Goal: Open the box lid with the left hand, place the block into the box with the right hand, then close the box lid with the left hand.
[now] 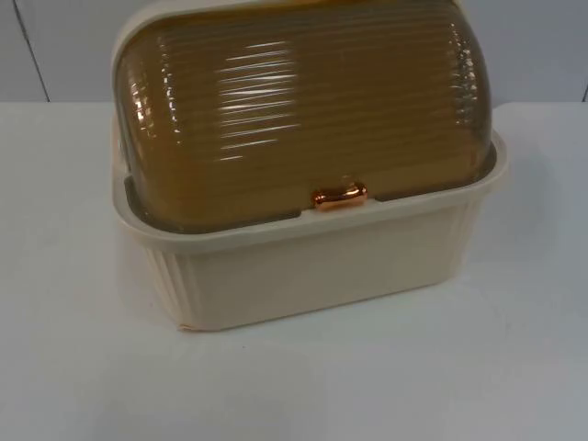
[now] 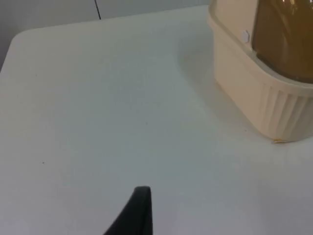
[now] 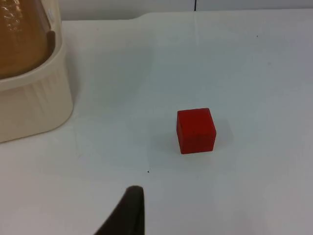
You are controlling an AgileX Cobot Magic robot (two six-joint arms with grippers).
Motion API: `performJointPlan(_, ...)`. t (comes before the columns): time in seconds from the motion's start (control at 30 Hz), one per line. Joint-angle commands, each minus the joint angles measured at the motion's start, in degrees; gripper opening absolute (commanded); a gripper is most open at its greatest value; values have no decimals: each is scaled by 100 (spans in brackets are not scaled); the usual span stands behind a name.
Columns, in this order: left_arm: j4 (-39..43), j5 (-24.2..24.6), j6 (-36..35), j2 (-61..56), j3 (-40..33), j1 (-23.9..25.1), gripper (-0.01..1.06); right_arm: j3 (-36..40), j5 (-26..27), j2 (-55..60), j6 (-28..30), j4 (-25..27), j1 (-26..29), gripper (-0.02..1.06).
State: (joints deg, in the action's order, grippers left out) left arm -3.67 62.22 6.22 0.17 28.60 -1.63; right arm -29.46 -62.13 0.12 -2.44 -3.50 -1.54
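The left end effector hangs above bare counter, well to the side of the box; we see one black fingertip of it and cannot tell how it is set. It touches nothing and holds nothing that we can make out. The right end effector likewise hovers over the counter, with the red block ahead of it and apart from it; the same goes for it, one fingertip in sight and the opening beyond our telling, nothing in hold.

We judge the task to be at its very start. In the top view the brown ribbed lid sits fully down on the cream box, its copper handle at the front rim, near the middle. The block stands on the counter beside the box, clear of its wall, untouched.

The step in hand is the first: opening the lid with the left arm. That calls for bringing the left end effector round from the side of the box to its front, onto the small handle, and then lifting so the domed lid rolls back. The handle is small and shiny, so we expect the approach must be well centred or the fingertips may slip off. The right arm waits; its turn comes once the lid is back, and the block lies within easy reach of it.
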Motion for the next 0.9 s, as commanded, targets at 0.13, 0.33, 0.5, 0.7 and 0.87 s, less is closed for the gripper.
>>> performJointPlan(0.13, 207, -52, -290, -17, -24, -36, 103, -15, 50, -12, -104, -34, 33, 99)
performJointPlan(0.33, 237, -52, -315, -17, -24, -36, 103, -15, 50, -12, -104, -34, 33, 99)
performJointPlan(0.5, 237, -52, -315, -17, -24, -36, 103, -15, 50, -12, -104, -34, 33, 99)
performJointPlan(0.7, 237, -52, -315, -17, -24, -36, 103, -15, 38, -12, -104, -34, 33, 99)
performJointPlan(0.87, 237, -52, -315, -17, -24, -36, 103, -15, 38, -12, -104, -34, 33, 99)
